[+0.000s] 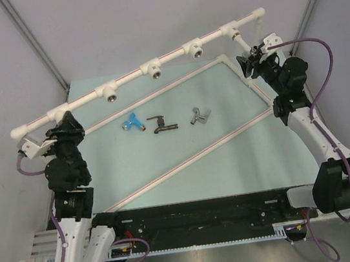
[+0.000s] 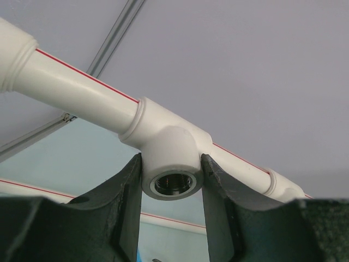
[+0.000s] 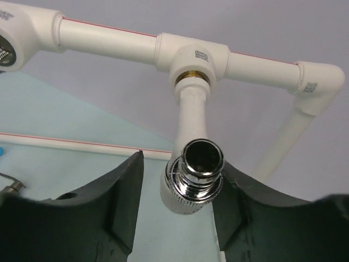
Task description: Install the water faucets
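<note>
The white faucet (image 3: 190,117), a slim white stem ending in a ribbed chrome spout, sits screwed into the end tee (image 3: 192,54) of the white pipe (image 1: 131,76), with a brass ring showing at the joint. The right gripper (image 3: 182,164) straddles the chrome end, its jaws apart with a gap on one side. The left gripper (image 2: 172,164) is clamped on the far-left tee fitting (image 2: 169,142). The blue faucet (image 1: 132,121), dark faucet (image 1: 162,125) and silver-grey faucet (image 1: 199,116) lie in a row on the pale table (image 1: 231,156).

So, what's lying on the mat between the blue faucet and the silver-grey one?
The dark brown-black faucet lies there, apart from both the blue faucet and the silver-grey faucet. The top external view shows it.
</note>
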Tool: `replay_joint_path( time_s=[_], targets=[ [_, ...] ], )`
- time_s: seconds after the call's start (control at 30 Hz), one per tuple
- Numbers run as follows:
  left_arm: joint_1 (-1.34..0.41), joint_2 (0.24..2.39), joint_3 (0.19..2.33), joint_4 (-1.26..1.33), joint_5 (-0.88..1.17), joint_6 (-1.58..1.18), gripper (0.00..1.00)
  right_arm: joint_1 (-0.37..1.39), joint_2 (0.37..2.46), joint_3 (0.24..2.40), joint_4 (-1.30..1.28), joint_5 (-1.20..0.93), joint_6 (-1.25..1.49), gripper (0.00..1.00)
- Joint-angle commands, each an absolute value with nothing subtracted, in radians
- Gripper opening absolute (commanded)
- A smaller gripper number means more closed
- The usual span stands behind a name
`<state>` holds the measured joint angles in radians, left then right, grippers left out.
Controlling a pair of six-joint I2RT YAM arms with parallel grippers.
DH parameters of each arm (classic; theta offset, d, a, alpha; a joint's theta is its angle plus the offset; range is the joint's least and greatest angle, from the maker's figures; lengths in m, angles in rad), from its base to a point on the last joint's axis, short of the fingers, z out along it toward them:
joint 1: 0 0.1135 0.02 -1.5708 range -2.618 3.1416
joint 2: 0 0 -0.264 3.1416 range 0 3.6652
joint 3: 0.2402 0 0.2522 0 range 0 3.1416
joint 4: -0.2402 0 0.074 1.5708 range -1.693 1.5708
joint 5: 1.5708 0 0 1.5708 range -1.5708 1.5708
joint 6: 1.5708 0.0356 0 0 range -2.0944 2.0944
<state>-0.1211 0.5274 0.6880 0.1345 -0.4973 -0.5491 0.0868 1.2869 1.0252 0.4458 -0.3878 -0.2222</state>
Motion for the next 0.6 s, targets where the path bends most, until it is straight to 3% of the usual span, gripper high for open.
replay_joint_path(
  time_s=[0.0, 0.13, 0.23, 0.33, 0.57],
  targets=[
    [-0.127, 0.531, 0.669, 0.089, -0.428, -0.523, 0.00, 0.075, 1.298, 1.074, 0.541, -0.531, 0.056, 0.47],
    [-0.127, 0.526, 0.670, 0.087, -0.426, -0.525, 0.00, 0.057, 1.305, 1.074, 0.629, -0.580, 0.292, 0.14],
    [-0.127, 0.525, 0.670, 0.087, -0.425, -0.523, 0.00, 0.026, 1.324, 1.074, 0.708, -0.586, 0.594, 0.00],
    [-0.127, 0.523, 0.669, 0.087, -0.426, -0.525, 0.00, 0.008, 1.356, 1.072, 0.735, -0.558, 0.940, 0.00],
    [-0.127, 0.520, 0.669, 0.089, -0.426, -0.526, 0.00, -0.020, 1.423, 1.062, 0.896, -0.586, 1.429, 0.04]
  ],
)
